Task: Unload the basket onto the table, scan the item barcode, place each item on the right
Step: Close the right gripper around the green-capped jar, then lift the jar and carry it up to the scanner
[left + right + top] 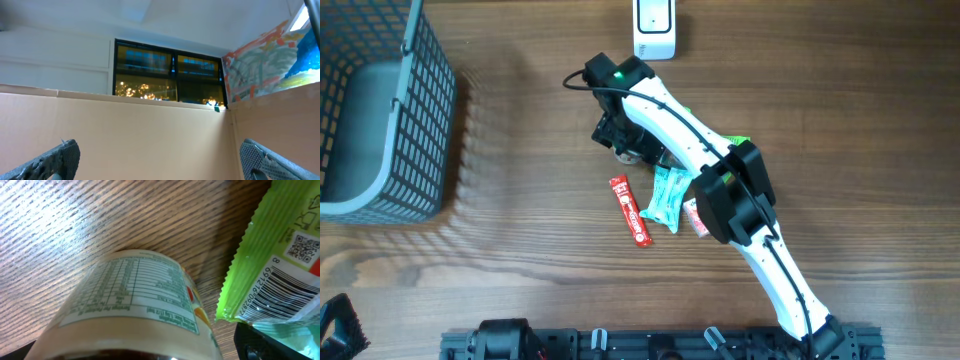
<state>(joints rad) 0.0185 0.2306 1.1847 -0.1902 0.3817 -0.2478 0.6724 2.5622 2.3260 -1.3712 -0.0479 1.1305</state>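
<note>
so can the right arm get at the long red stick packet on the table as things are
Probably yes: the long red stick packet lies flat and uncovered beside the teal plastic packet, and the right gripper hangs close by.

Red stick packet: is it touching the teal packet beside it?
Cannot tell. In the overhead view the red stick packet and teal packet come very close near the stick's lower half, too small to show contact or a gap.
</note>
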